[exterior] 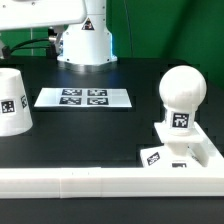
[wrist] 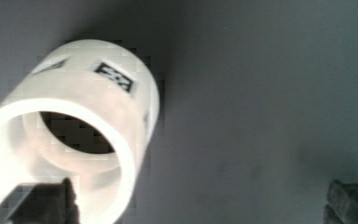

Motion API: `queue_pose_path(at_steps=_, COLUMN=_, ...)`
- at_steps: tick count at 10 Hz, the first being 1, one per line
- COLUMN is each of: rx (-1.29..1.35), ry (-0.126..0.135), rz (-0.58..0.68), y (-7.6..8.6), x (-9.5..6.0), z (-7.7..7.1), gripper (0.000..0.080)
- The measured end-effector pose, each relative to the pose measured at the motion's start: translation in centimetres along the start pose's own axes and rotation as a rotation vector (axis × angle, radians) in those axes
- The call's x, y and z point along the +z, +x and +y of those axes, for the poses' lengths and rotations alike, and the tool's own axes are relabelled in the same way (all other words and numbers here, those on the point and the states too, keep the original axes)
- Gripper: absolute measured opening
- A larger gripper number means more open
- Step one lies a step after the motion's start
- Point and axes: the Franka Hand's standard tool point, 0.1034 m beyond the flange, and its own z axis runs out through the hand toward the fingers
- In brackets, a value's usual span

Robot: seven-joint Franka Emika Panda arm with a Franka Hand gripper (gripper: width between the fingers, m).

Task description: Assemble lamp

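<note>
We look down from our gripper (wrist: 185, 205) and see the shade (wrist: 83, 125) right under us, a bit off to one side of the gap between our fingers. One finger tip sits close beside the shade's upper rim and the other is far across on bare table, so our gripper is spread wide and holds nothing. In the wrist view the shade's open mouth faces up at us and its long line runs nearly straight up and down. In the exterior view the shade (exterior: 13, 100) stands near that view's left edge of the black table (exterior: 90, 130). The bulb (exterior: 181, 97) stands on the base (exterior: 180, 150) by the front corner on that view's right, against the white rail (exterior: 100, 182). We think we must slide over a little to straddle the rim.
</note>
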Motion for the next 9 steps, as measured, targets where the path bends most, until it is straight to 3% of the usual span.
queue_pose_path(at_steps=6, rx=-0.021, ry=-0.019, rz=-0.034, y=0.4, x=3.4, z=0.1, gripper=0.0699)
queue_pose_path(at_steps=8, rx=-0.030, ry=-0.025, rz=-0.029, y=0.5, x=3.7, z=-0.3, gripper=0.0699)
queue_pose_path(at_steps=9, rx=-0.031, ry=-0.024, rz=-0.030, y=0.5, x=3.7, z=-0.2, gripper=0.0578)
